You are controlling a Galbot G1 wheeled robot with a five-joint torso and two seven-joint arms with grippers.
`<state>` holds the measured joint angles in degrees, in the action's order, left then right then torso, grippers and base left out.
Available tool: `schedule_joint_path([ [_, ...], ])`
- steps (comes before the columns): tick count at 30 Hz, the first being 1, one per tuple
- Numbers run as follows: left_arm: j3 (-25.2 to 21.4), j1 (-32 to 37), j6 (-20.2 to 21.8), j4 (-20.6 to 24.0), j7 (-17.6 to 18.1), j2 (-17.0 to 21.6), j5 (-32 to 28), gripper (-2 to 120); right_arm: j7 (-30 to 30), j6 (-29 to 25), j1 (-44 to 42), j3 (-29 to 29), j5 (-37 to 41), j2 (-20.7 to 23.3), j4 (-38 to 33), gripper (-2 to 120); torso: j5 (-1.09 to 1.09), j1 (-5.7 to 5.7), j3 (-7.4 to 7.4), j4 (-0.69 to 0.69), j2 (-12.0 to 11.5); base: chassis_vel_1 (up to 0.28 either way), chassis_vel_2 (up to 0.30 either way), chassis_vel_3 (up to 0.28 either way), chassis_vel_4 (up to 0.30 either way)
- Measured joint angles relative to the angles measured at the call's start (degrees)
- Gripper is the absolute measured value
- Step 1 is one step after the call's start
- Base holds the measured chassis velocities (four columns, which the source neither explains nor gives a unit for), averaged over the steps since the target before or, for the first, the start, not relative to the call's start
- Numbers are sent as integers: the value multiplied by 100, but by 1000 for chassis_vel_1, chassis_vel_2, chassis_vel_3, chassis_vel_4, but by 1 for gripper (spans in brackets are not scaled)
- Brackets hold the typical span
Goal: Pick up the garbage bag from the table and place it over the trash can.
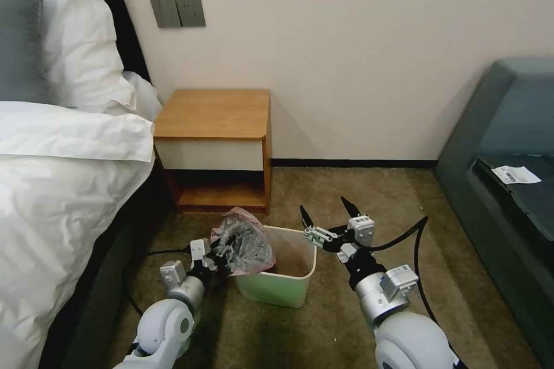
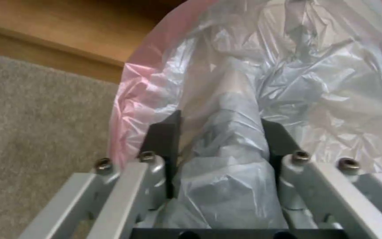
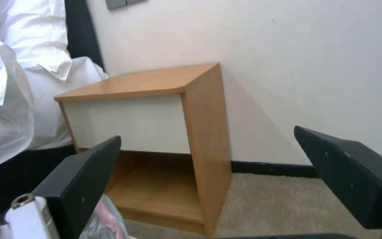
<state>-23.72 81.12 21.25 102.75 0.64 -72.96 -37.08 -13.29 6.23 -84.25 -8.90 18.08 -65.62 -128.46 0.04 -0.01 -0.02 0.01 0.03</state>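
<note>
The garbage bag (image 1: 243, 244), crumpled grey plastic with a pink rim, hangs bunched above the left edge of the trash can (image 1: 277, 291). My left gripper (image 1: 222, 255) is shut on it from the left. The left wrist view shows a thick fold of the bag (image 2: 226, 166) pinched between the black fingers (image 2: 162, 141). My right gripper (image 1: 326, 211) stands open just right of the bin's far corner, holding nothing. In the right wrist view its pads (image 3: 85, 179) frame the table (image 3: 147, 83), and a bit of the bag (image 3: 107, 215) shows at the edge. The table (image 1: 213, 112) top is bare.
A bed with white linen (image 1: 57, 173) borders the left side. A dark grey sofa (image 1: 508, 127) with a paper slip (image 1: 515, 174) stands on the right. The bin sits on brown carpet (image 1: 323, 323) in front of the nightstand. Black cables trail from both wrists.
</note>
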Motion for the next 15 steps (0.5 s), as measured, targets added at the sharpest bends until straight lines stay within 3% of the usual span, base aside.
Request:
schedule_joint_path([
  [7,-44,77,-1,0,-1,52,108,13,-13,32,149,62,36,4,62,100,0,0,1,0,-1,0,0,0,0],
  [15,-84,147,-7,1,116,25,198,11,-20,49,207,144,21,-5,123,100,0,0,1,1,-1,0,0,0,0],
])
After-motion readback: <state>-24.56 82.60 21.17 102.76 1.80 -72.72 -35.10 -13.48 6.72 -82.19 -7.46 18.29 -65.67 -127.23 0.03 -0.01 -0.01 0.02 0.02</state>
